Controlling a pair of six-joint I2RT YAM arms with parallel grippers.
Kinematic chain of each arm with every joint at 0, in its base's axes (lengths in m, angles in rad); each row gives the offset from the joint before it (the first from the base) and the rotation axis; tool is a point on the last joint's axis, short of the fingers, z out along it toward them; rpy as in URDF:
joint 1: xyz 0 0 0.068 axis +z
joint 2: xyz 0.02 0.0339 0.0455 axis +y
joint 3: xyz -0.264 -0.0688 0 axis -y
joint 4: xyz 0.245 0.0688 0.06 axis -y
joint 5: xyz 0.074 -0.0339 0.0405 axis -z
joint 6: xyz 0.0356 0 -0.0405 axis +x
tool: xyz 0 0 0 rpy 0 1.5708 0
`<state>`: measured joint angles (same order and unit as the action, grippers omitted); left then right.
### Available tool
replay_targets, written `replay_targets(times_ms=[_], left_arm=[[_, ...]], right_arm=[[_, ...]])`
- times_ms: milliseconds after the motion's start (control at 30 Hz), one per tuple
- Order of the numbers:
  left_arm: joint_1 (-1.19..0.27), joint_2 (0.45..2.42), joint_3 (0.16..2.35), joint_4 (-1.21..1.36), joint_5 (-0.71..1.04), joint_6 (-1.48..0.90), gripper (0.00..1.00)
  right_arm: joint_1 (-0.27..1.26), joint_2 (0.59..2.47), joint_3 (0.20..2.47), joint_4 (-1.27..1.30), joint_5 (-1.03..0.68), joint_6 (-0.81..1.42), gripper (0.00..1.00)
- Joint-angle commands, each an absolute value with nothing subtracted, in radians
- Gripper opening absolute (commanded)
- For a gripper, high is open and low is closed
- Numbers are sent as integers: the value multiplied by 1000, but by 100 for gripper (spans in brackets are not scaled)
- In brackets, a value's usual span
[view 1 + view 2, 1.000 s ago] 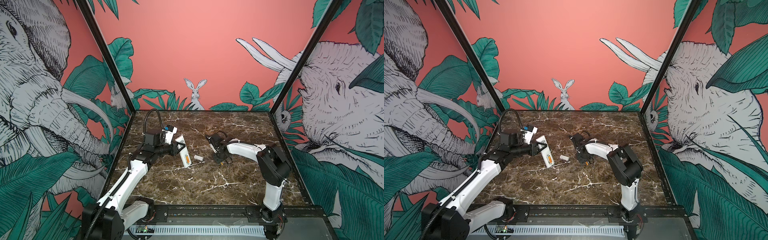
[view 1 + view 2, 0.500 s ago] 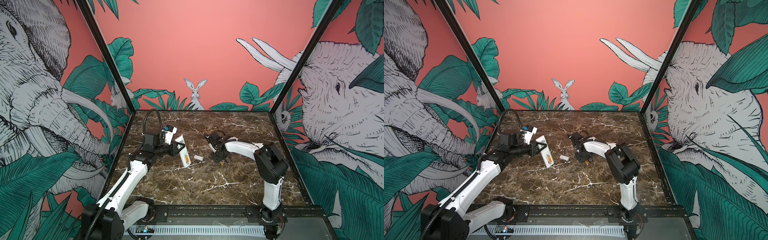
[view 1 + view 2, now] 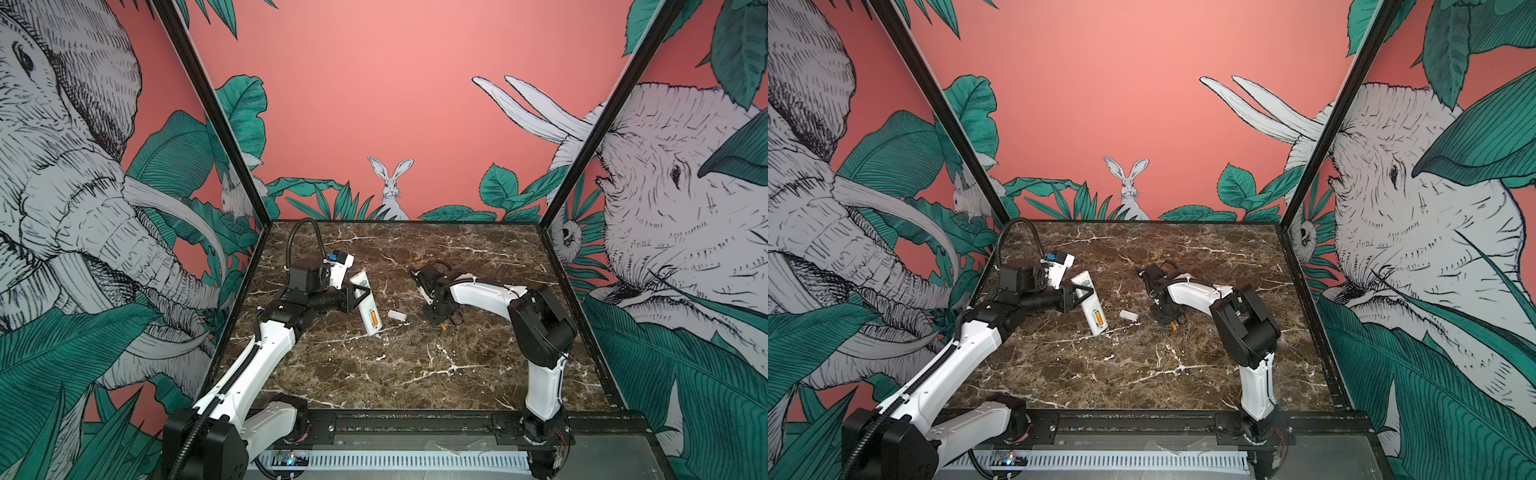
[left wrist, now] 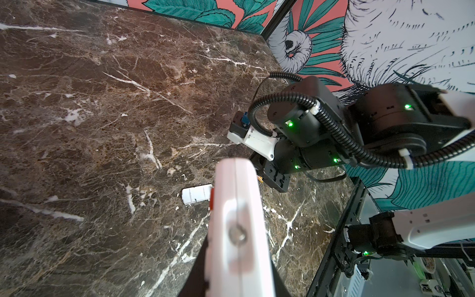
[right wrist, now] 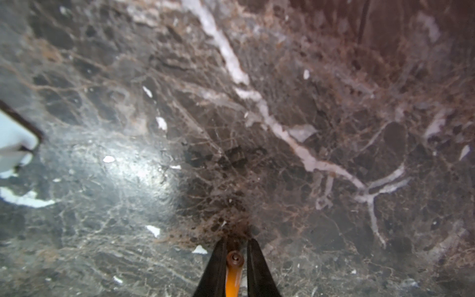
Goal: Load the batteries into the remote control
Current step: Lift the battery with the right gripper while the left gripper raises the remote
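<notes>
Left claw: in both top views I have it clamped across the thickness of the remote control, jaws drawn in to its body.
Remote control: white, plain back up, tilted, left of centre over the tabletop; I cannot tell whether its near end touches.
First battery: orange, lying in the open compartment at the remote control's near end.
Cover: small white piece flat on the tabletop, just beside that near end, between my two claws.
Right claw: pointing down, right of the cover, closed on the second battery, whose orange tip pokes out below.
Left wrist view: the remote control fills the foreground edge-on in my grip; the cover lies beyond it, my right claw further on.
Right wrist view: my right claw's two black fingers pinch the second battery between them, its metal end toward the marble.
Height: close over the tabletop; contact I cannot tell.
Frame edge: a white shape, too blurred to name.
</notes>
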<state>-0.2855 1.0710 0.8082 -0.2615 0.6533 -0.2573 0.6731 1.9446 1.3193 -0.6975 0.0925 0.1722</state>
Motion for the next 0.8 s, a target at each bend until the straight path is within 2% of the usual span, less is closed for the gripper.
replay_targets(times_ms=[0, 133, 267, 500, 767], left_arm=[[-288, 1050, 800, -249, 661, -244, 0], [-288, 1052, 802, -248, 664, -245, 0], [-289, 1058, 801, -243, 666, -246, 0], [-288, 1063, 807, -235, 671, -244, 0], [-288, 1073, 808, -230, 676, -249, 0]], right_arm=[[666, 1941, 1319, -719, 91, 178, 16], [665, 1942, 1319, -719, 83, 179, 14], [665, 1942, 1290, -725, 84, 183, 19], [661, 1936, 1280, -733, 100, 186, 20], [659, 1930, 1276, -723, 89, 181, 16]])
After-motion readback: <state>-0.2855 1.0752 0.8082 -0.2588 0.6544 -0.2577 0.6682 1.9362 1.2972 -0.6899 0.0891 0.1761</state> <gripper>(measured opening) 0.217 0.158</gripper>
